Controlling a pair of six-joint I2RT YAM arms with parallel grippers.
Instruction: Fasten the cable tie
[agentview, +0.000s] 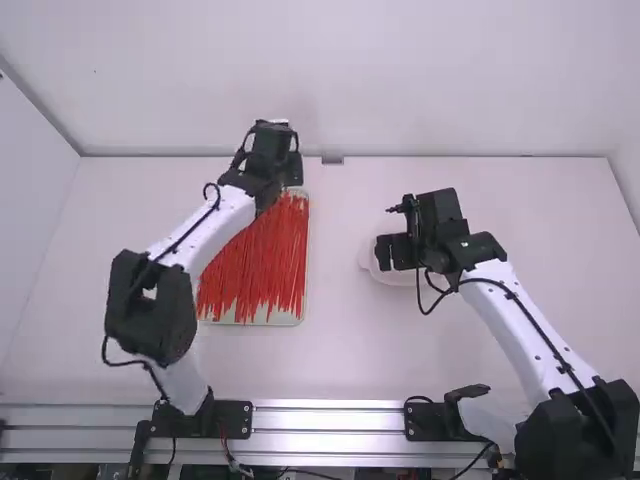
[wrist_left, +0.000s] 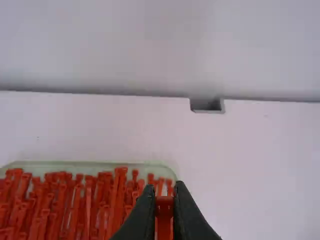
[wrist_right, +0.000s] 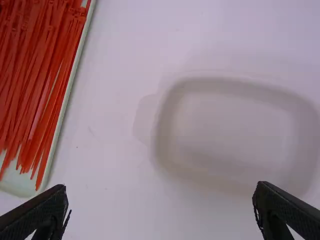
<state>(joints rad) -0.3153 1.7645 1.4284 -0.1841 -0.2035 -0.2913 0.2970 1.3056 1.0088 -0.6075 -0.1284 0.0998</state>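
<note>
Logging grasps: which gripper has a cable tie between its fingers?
The left gripper, pinching a cable tie at the far end of the tray; the right gripper is open over the container.

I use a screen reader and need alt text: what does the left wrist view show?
The left gripper is shut on a red cable tie at the end of a pale tray heaped with more red ties. Beyond, the white table runs to a wall, a small grey bracket at its far edge.
</note>
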